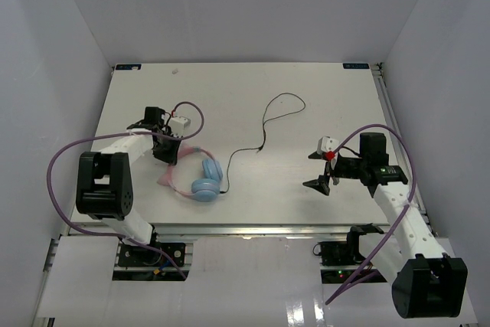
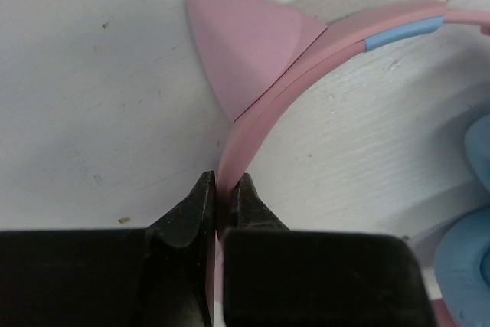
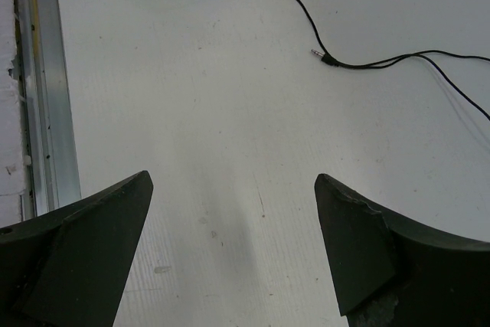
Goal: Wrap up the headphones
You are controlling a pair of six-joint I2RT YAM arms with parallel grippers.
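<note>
The headphones (image 1: 200, 178) lie at the near left of the table, with a pink headband (image 2: 264, 124) that bears a pink cat ear (image 2: 245, 51) and light-blue ear cups (image 1: 207, 187). My left gripper (image 1: 169, 152) is shut on the headband, and its black fingertips (image 2: 200, 203) pinch the band from both sides. The thin black cable (image 1: 264, 124) runs from the cups up across the middle of the table in a loop; its plug end (image 3: 320, 54) lies flat. My right gripper (image 1: 321, 170) hangs open over bare table at the right, well apart from the cable.
Thick purple arm cables (image 1: 65, 162) loop beside each arm. A metal rail (image 3: 46, 97) runs along the table's near edge. White walls close in the table on three sides.
</note>
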